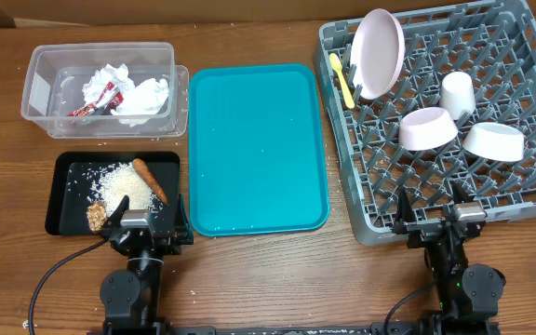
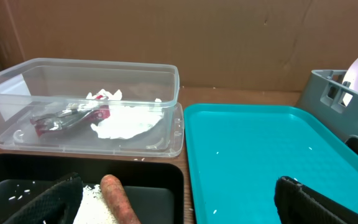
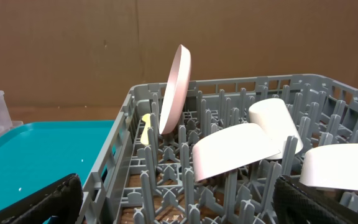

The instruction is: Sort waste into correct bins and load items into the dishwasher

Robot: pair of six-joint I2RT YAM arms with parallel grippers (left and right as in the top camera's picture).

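Left hand [image 1: 145, 223] and right hand [image 1: 442, 221] gape wide, holding nothing. White plate [image 1: 380, 51] stands on edge ahead-left of right hand; near wall of grey rack [image 1: 380, 233] beneath that hand.

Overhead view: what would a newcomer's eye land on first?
The bright teal tray in the middle, nearly bare. Then the grey dish rack on the right, holding a white plate on edge, two bowls, a cup and a yellow spoon. Left: napkins in a clear tub, rice on a black tray.
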